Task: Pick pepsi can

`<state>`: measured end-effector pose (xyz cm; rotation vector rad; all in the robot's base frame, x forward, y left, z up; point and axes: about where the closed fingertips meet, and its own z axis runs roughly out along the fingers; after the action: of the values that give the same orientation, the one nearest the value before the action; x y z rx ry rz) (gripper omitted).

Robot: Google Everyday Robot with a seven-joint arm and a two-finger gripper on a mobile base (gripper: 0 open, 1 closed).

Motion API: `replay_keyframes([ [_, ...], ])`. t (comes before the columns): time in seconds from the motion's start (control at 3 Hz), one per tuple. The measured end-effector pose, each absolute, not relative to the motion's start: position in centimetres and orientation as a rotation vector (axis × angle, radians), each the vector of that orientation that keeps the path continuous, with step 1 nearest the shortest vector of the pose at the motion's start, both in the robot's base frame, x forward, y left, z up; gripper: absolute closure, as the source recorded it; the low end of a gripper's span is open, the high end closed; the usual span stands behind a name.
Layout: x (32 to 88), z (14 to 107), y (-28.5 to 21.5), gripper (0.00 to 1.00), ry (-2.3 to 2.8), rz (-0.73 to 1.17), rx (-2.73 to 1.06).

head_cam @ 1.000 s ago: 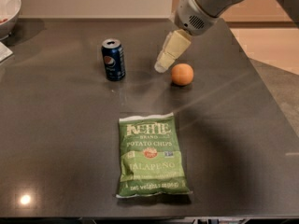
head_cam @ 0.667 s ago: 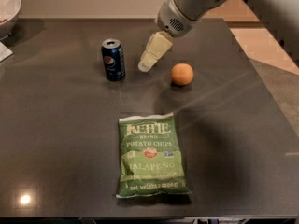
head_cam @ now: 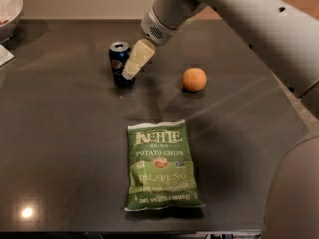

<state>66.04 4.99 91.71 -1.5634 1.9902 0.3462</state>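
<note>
**Gripper at pepsi can – grip state not readable.**
You are seeing the gripper [head_cam: 130,69] hanging tilted just right of the pepsi can [head_cam: 117,58], its tip overlapping the can's right side. Open, shut or holding: you cannot tell. The can is standing upright on the dark table [head_cam: 65,133]. An orange [head_cam: 194,78] is lying further right of the can, and a chips bag [head_cam: 162,166] is lying in front of the can, toward the cam.
</note>
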Motion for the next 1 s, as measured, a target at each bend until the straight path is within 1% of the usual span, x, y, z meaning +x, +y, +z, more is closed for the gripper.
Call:
replay_keyframes([
  [0.67,68.5,89.8,8.1,0.00,2.072,0.388,-1.508],
  [1.0,69.1,89.6,9.2,0.15,2.085,0.412,-1.490],
])
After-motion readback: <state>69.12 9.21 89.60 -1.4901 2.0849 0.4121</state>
